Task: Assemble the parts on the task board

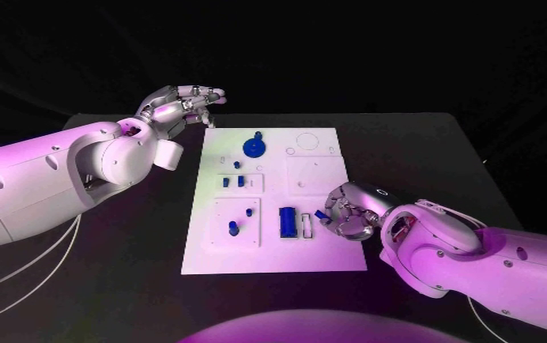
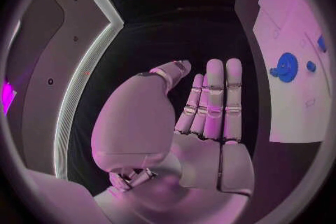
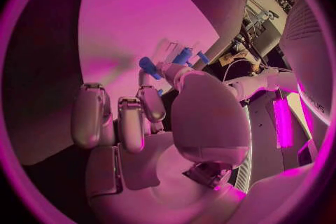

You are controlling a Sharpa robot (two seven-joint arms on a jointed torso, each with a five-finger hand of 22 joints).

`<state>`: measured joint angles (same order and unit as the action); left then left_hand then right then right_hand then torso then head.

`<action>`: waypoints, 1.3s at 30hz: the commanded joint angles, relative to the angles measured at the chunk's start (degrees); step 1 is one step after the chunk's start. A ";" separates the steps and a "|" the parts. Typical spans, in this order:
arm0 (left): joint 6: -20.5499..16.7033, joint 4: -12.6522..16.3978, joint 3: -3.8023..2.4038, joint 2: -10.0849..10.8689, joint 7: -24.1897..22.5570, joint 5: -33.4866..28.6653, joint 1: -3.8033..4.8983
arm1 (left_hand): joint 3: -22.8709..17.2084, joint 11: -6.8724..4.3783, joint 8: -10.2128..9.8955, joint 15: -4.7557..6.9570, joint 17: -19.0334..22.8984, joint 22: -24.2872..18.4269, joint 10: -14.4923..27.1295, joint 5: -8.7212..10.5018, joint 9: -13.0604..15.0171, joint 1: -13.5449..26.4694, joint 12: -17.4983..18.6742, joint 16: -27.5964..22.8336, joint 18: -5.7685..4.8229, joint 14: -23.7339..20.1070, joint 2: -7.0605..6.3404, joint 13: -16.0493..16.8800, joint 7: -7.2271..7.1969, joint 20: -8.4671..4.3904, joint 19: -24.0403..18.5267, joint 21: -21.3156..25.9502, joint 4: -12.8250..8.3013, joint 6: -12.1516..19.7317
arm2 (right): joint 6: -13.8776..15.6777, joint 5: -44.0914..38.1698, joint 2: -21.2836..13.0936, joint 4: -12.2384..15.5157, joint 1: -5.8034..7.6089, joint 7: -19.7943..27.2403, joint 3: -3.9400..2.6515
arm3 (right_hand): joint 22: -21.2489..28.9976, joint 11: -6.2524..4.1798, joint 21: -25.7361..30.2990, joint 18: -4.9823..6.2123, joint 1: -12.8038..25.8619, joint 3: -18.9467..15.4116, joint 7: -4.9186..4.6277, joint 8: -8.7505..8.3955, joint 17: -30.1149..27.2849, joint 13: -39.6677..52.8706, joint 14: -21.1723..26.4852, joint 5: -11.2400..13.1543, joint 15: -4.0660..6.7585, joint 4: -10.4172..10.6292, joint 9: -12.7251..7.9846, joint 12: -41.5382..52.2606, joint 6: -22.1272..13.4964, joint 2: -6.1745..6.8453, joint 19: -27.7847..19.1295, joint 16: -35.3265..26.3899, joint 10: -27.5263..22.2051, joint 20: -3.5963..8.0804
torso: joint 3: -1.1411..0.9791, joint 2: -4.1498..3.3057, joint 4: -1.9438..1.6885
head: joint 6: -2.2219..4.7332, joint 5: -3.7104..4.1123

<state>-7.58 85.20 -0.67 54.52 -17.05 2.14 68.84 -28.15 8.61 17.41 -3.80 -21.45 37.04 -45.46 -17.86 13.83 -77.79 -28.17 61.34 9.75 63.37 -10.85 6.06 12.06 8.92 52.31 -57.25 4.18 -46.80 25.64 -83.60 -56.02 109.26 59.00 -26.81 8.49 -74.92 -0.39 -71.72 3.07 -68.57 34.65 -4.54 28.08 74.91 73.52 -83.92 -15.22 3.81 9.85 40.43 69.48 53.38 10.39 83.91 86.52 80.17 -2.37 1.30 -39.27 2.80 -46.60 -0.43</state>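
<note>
The white task board (image 1: 325,260) lies in the middle of the black table. On it are a blue gear (image 1: 255,148) (image 2: 285,67) near the far end, several small blue pegs (image 1: 237,166) in the middle, and a blue rectangular block (image 1: 288,222) at the near end. My right hand (image 1: 348,210) (image 3: 133,117) hovers at the board's near right edge. It pinches a small blue part (image 1: 322,216) (image 3: 148,65) between thumb and finger, just right of the block. My left hand (image 1: 182,107) (image 2: 210,106) hovers off the board's far left corner, fingers straight and holding nothing.
A narrow white slot (image 1: 306,225) sits beside the blue block. Outlined recesses (image 1: 307,142) mark the board's far right part. Black table (image 1: 422,153) lies on both sides of the board.
</note>
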 commanded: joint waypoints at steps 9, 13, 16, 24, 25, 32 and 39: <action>0.74 0.31 -0.03 -0.07 -0.27 -0.29 0.02 | -0.05 -0.07 0.20 -0.03 0.06 -0.08 0.28 0.00 -0.06 0.51 -0.29 0.28 0.84 -0.29 0.01 0.06 -0.09 0.33 -0.02 0.37 0.30 0.37 | 1.33 5.79 2.62 -1.16 -0.02 0.97 -0.01 | -10.67 -0.16 0.03 0.25 1.55 4.79 0.80 0.06 7.58 0.05 -4.52 -0.41 0.30 -5.45 0.42 0.19 0.41 -0.08 0.51 0.24 0.10 0.17 | -0.02 0.00 0.07 | -0.44 -0.30; 0.76 0.34 -0.03 -0.05 -0.26 -0.28 0.02 | -0.05 -0.07 0.20 -0.03 0.06 -0.08 0.28 0.00 -0.06 0.51 -0.29 0.28 0.84 -0.29 0.01 0.06 -0.09 0.33 -0.02 0.37 0.30 0.37 | 0.32 6.31 3.31 -1.82 -0.22 0.88 0.00 | -10.64 -0.16 0.17 0.27 2.08 4.43 0.80 -0.02 7.59 0.05 -4.52 -0.67 0.30 -5.24 0.39 0.18 0.47 -0.17 0.47 0.24 0.07 0.18 | -0.02 0.04 0.08 | -0.51 -0.39; 0.77 0.36 -0.03 -0.04 -0.25 -0.28 0.02 | -0.05 -0.07 0.20 -0.03 0.06 -0.08 0.28 0.00 -0.06 0.51 -0.29 0.28 0.84 -0.29 0.01 0.06 -0.09 0.33 -0.02 0.37 0.30 0.37 | -0.62 6.53 3.64 -2.18 -0.31 0.70 0.00 | -10.63 -0.16 0.21 0.27 2.78 3.94 0.81 -0.14 7.61 0.10 -4.53 -0.93 0.29 -4.91 0.33 0.23 0.56 -0.28 0.46 0.25 0.07 0.18 | -0.03 0.06 0.10 | -0.58 -0.40; 0.73 0.40 -0.03 -0.01 -0.27 -0.20 0.02 | -0.07 -0.05 0.26 -0.04 0.10 -0.13 0.47 -0.02 -0.09 0.42 -0.52 0.38 0.84 -0.32 0.04 0.06 -0.06 0.34 0.05 0.43 0.27 0.54 | -2.77 6.56 4.15 -2.68 -0.53 0.23 0.00 | -11.11 -0.53 -1.78 -0.06 5.80 2.01 1.29 0.04 9.28 1.75 -4.91 -1.90 0.55 -3.03 0.30 2.34 2.14 -0.67 1.13 1.01 1.29 0.34 | -0.02 0.02 0.08 | -0.77 -0.29; 0.72 0.40 -0.03 0.01 -0.28 -0.18 0.02 | -0.07 -0.05 0.26 -0.04 0.10 -0.13 0.47 -0.02 -0.09 0.42 -0.52 0.38 0.84 -0.32 0.04 0.06 -0.06 0.34 0.05 0.43 0.27 0.54 | -3.02 6.49 4.24 -2.79 -0.60 0.12 0.00 | -11.16 -0.67 -1.98 -0.10 6.60 1.25 1.44 0.09 9.44 2.04 -4.94 -3.40 0.67 -2.54 0.33 2.70 2.47 -0.53 1.21 1.09 1.53 0.45 | -0.02 0.04 0.06 | -0.77 -0.28; 0.85 0.48 -0.03 0.08 -0.11 -0.14 0.02 | -0.84 -0.03 0.38 0.02 0.20 -0.10 0.67 -0.41 -0.14 -0.42 -0.83 0.43 0.87 -0.41 0.63 0.04 -0.04 0.26 0.17 0.36 -0.11 0.67 | -3.97 6.06 4.56 -3.12 -0.85 -0.43 0.01 | -11.30 -0.76 -2.61 -0.21 7.98 -0.17 1.53 0.07 9.78 2.53 -5.00 -4.05 0.77 -1.38 0.29 3.27 2.94 -0.71 1.42 1.25 1.88 0.59 | -0.04 0.00 0.05 | -0.91 -0.40; 0.91 0.52 -0.03 0.10 -0.01 -0.13 0.02 | -0.87 -0.03 0.39 0.02 0.21 -0.10 0.68 -0.41 -0.14 -0.44 -0.85 0.44 0.86 -0.42 0.65 0.04 -0.03 0.26 0.18 0.35 -0.12 0.67 | -4.14 5.84 4.78 -3.21 -0.92 -0.56 0.01 | -11.36 -0.86 -2.88 -0.26 9.40 -1.32 1.65 0.07 10.10 3.24 -5.07 -3.80 0.85 0.03 0.22 4.10 3.53 -1.01 1.51 1.39 2.36 0.67 | 0.00 0.04 0.08 | -1.04 -0.40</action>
<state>-7.56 85.54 -0.67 54.66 -16.92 2.15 68.84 -28.78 8.60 17.40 -3.80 -21.30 36.97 -45.04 -18.17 13.74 -78.12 -28.79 61.58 9.75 63.37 -10.53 6.04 11.86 8.92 52.31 -57.03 4.03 -46.60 23.27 -77.27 -51.36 106.07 58.27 -26.77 8.38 -74.95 -1.23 -74.39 3.07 -59.85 33.58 -3.19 28.19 74.94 74.96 -83.92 -19.00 4.22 9.82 40.73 73.35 56.39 9.38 84.11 87.65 82.20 -2.16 1.28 -39.23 2.86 -47.60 -0.85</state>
